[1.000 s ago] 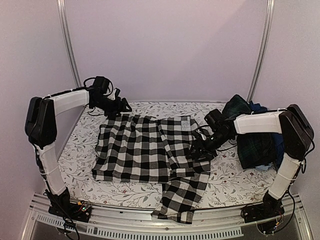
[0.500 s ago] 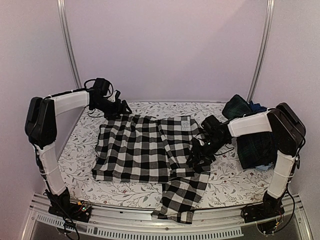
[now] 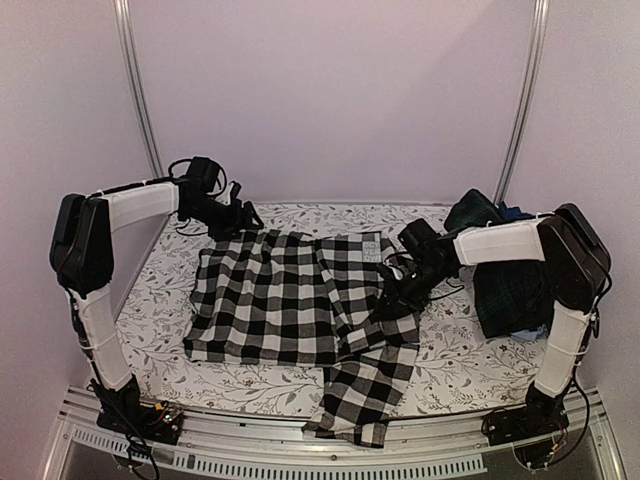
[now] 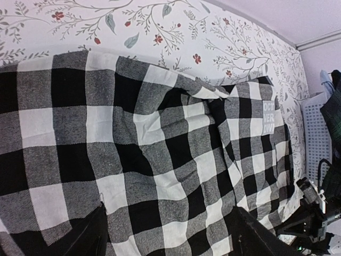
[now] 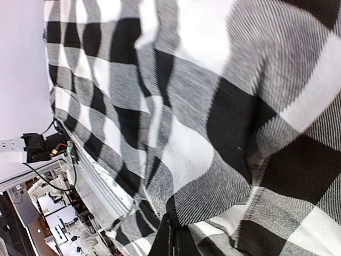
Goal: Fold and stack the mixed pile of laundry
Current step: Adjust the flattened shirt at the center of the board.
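A black-and-white checked shirt (image 3: 290, 295) lies spread across the middle of the table, one part (image 3: 365, 400) hanging over the front edge. My left gripper (image 3: 243, 215) hovers open at the shirt's far left corner. In the left wrist view its dark fingers (image 4: 88, 234) straddle the checked cloth (image 4: 160, 133) with nothing pinched. My right gripper (image 3: 392, 303) is at the shirt's right edge. In the right wrist view that gripper (image 5: 173, 237) is shut on a raised fold of the checked shirt (image 5: 213, 106).
The rest of the laundry pile sits at the right edge: a dark green-navy plaid garment (image 3: 510, 285) with a blue piece (image 3: 515, 213) behind it and light blue (image 3: 530, 335) under it. The floral table covering (image 3: 160, 310) shows around the shirt.
My right gripper has closed on the shirt's right edge and lifted a small fold there. The left arm has stayed still and open.
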